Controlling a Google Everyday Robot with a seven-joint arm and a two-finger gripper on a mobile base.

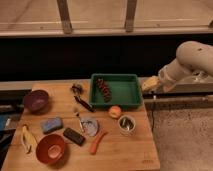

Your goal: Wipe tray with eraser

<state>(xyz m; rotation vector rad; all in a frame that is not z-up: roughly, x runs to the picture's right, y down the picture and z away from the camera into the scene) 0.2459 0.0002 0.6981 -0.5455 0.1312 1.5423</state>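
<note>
The green tray (127, 92) sits at the back right of the wooden table, with a dark red strand (103, 89) lying in its left half. The eraser (74, 136), a small flat black block, lies near the front of the table, just right of a light blue sponge block (52, 125). My gripper (149, 84) hangs off the table's right side, beside the tray's right rim and well away from the eraser. It is open and holds nothing.
A purple bowl (36, 100) stands at the left, with a red bowl (50, 149) and a banana (26, 139) at the front left. An orange fruit (115, 111), a small cup (126, 124), a carrot (97, 142), a silvery packet (89, 126) and a dark tool (80, 95) lie mid-table.
</note>
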